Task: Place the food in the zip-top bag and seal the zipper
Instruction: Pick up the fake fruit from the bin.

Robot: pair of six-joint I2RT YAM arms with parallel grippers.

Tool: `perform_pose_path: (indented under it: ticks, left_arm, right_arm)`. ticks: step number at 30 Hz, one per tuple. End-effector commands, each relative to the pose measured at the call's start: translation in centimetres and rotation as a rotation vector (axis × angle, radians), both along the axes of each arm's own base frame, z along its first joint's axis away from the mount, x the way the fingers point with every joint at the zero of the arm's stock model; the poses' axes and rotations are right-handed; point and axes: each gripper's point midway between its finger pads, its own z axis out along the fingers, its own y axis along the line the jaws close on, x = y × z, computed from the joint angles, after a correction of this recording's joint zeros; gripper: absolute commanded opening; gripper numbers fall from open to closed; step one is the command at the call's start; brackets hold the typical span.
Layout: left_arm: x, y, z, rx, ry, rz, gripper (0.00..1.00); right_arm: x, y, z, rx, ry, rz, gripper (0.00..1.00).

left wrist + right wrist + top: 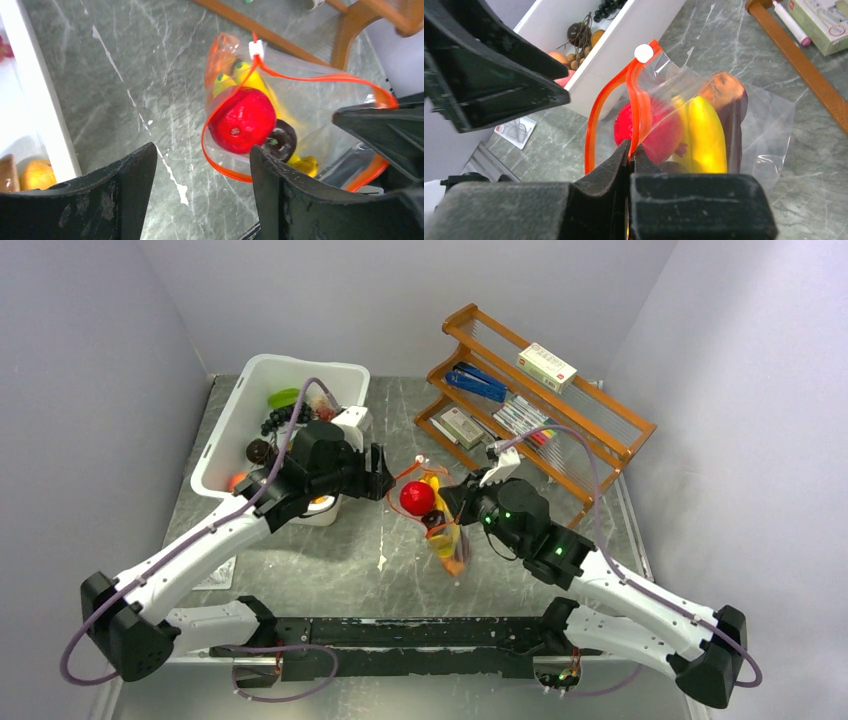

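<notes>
While the right hand (630, 147) is clamped flat on the near end of the zipper (591, 125), it holds the zip-top bag (764, 115) hanging clear of the worktop (350, 560), between the two arms.

Left hand (200, 165): fingers spread, nothing between them, facing the bag mouth from the bin (250, 400) side, just beside it and not touching.

Contents: banana bunch (706, 135) and a dark round piece (280, 140) lie lower in the bag. The red round fruit (242, 120) sits right in the mouth, ringed by the gaping orange strip.

Key relation: the zipper's long axis runs from the right hand's pinch away toward the back of the worktop and ends at the white slider tab (256, 48). The tab lies ahead of the left hand and slightly to its right. The left hand is the free one and the nearer to it.

Judgement: the seal is not yet made. The red fruit probably has to drop lower before the strip can meet.
</notes>
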Motion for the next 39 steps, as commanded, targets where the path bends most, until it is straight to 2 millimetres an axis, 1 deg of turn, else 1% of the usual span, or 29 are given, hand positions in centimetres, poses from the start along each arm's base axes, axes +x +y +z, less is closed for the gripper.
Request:
perform_pose_path:
  ticks: [1,3,5,8,10,13,14,16,18,21,22,23,24,26,29,31,32,33,35,36,39]
  left_arm:
    - [0.0,-0.5,-3.2,-0.027,0.133,-0.043,0.65]
    - [0.4,-0.2,-2.8,-0.031,0.126,-0.017,0.65]
    - [1.4,1.2,-2.0,-0.007,0.097,0.047,0.66]
    - [3.1,3.7,0.1,0.048,0.034,0.120,0.66]
    - [4.5,5.6,1.1,0.083,0.013,0.173,0.64]
    - [6.7,9.6,1.5,0.175,-0.018,0.303,0.50]
    - [7.4,10.9,1.7,0.198,-0.028,0.357,0.49]
    - [8.7,13.6,1.7,0.239,-0.040,0.447,0.50]
    - [9.9,15.7,1.1,0.259,-0.030,0.498,0.50]
    - [11.6,18.9,-1.2,0.308,0.019,0.566,0.45]
    - [12.1,20.0,-2.2,0.320,0.044,0.580,0.38]
    - [12.5,21.0,-3.2,0.328,0.065,0.589,0.34]
    - [12.9,22.2,-4.2,0.335,0.090,0.609,0.32]
    - [13.6,23.9,-5.7,0.338,0.128,0.642,0.35]
    - [14.9,25.3,-7.1,0.315,0.157,0.648,0.38]
    - [16.3,25.5,-7.5,0.314,0.168,0.628,0.38]
    - [17.3,25.4,-7.5,0.320,0.157,0.603,0.39]
    - [18.5,25.1,-7.9,0.324,0.150,0.574,0.40]
    - [20.5,25.2,-8.2,0.334,0.144,0.565,0.40]
    - [21.7,25.2,-7.8,0.336,0.133,0.563,0.40]
    - [24.6,25.2,-8.0,0.374,0.095,0.503,0.42]
  right_arm:
    - [0.8,0.6,2.7,0.108,-0.001,-0.040,0.00]
    - [0.8,1.2,2.7,0.113,0.007,-0.019,0.00]
    - [0.7,1.4,2.6,0.115,0.014,-0.011,0.00]
    - [0.5,1.3,2.2,0.126,0.015,-0.007,0.00]
    - [0.3,1.2,2.0,0.130,0.012,0.001,0.00]
    - [0.1,1.2,1.7,0.120,0.013,0.009,0.00]
    - [0.1,1.2,1.8,0.117,0.011,0.011,0.00]
    - [0.1,1.4,2.1,0.113,-0.003,0.024,0.00]
    - [0.1,1.5,2.4,0.113,-0.019,0.034,0.00]
    - [0.2,1.6,2.6,0.122,-0.033,0.036,0.00]
    - [0.2,1.7,2.7,0.125,-0.033,0.040,0.00]
    - [0.1,1.8,2.8,0.130,-0.035,0.048,0.00]
    - [0.1,2.0,2.9,0.134,-0.038,0.058,0.00]
    - [0.0,2.5,2.9,0.136,-0.044,0.079,0.00]
    - [0.2,2.8,2.7,0.119,-0.048,0.085,0.00]
    - [0.3,2.8,2.3,0.109,-0.043,0.084,0.00]
    - [0.3,2.8,2.2,0.109,-0.042,0.082,0.00]
    - [0.4,2.7,2.0,0.108,-0.040,0.078,0.00]
    - [0.4,2.7,1.8,0.103,-0.033,0.076,0.00]
    - [0.4,2.7,1.7,0.095,-0.027,0.075,0.00]
    - [0.7,2.7,1.8,0.063,-0.015,0.065,0.00]
